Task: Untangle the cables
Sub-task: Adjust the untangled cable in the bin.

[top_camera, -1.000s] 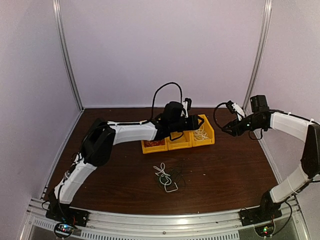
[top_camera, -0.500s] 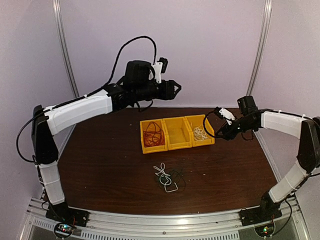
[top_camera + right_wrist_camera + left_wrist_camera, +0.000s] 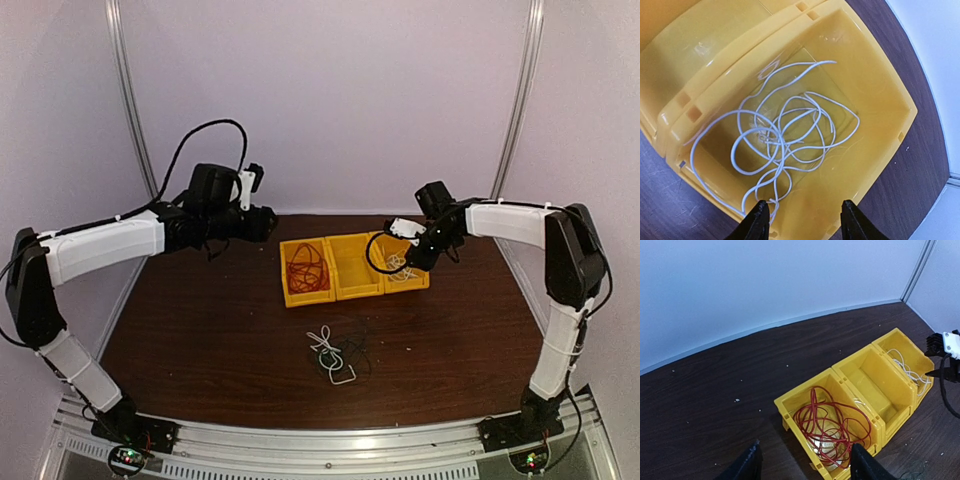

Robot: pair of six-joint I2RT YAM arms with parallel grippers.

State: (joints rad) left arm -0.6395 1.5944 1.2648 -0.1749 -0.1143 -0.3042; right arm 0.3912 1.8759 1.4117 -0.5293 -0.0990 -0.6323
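Table: dark brown top, carrying the bins and the loose wires.
Yellow bins: three open compartments joined in a row on the far half of the table; rims and dividers plain in the left wrist view.
Red cable: one thin wire heaped in many loose, overlapping loops inside the left-hand compartment. Covers most of the floor and leans against the walls in the left wrist view.
White cable: thin wire in open curls crossing one another, lying flat in the right-hand compartment. Several rounded loops near the front wall and one strand curving toward the back in the right wrist view.
Loose clump: small tangle of white and black wires on the bare table, nearer the arm bases and well apart from the bins. White loops at its left and near edges, thin black strands around them; crossings too small to tell.
Left gripper: raised above the table, left of the bins and aimed toward them. Claw released, fingers parted with nothing between them.
Right gripper: poised over the right-hand compartment, pointing down at the white cable. Claw released, fingers parted and clear of the wire.
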